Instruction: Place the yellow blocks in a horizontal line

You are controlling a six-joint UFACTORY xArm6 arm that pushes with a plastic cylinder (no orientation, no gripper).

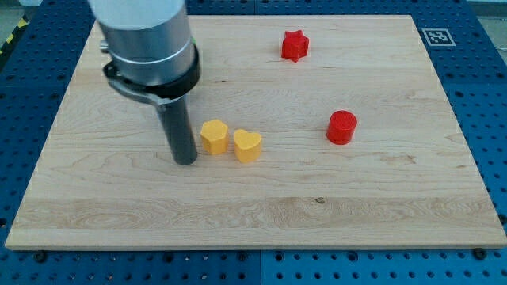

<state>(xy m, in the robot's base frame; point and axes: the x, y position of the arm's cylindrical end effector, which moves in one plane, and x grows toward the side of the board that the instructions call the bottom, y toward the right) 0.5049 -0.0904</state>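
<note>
Yellow pentagon block [213, 135] sits just right of my tip [185, 161]; no pincer shows.

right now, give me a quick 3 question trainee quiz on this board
1. How many yellow blocks lie on the board?
2. True or false: my tip is at the view's left of the yellow pentagon block.
3. Which block lies nearest the view's top: A) red star block B) red cylinder block C) yellow heart block?

Key:
1. Two, side by side.
2. True; whether it touches the block I cannot tell.
3. A.
</note>
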